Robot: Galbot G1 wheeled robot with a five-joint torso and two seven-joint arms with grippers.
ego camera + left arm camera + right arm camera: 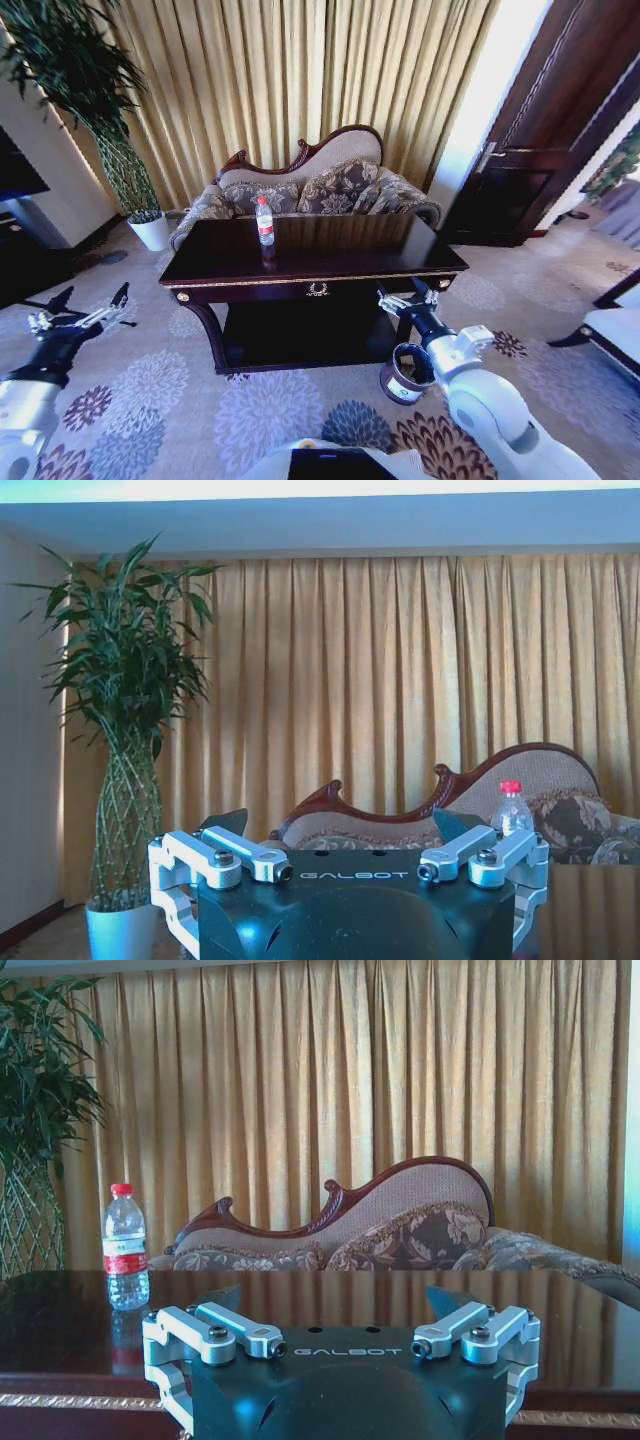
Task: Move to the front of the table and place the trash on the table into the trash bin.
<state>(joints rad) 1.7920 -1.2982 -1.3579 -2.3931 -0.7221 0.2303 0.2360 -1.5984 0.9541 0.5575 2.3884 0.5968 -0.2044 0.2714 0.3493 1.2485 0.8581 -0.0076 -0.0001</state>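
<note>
Bottle (264,221) upright on table (400,250), bin (405,375) below

bottle (265,221) upright, table (340,255) left-centre | bin (405,374) apparently upright, front-right floor

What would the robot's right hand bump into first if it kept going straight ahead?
Probably the table. The right hand, open, points at its front edge, about level with the tabletop, so it might skim just over. The bottle stands off to one side.

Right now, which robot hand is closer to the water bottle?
Hard to call; perhaps the right gripper, open by the table's front edge, right of the bottle. The left gripper hangs open out beyond the table's left end.
</note>
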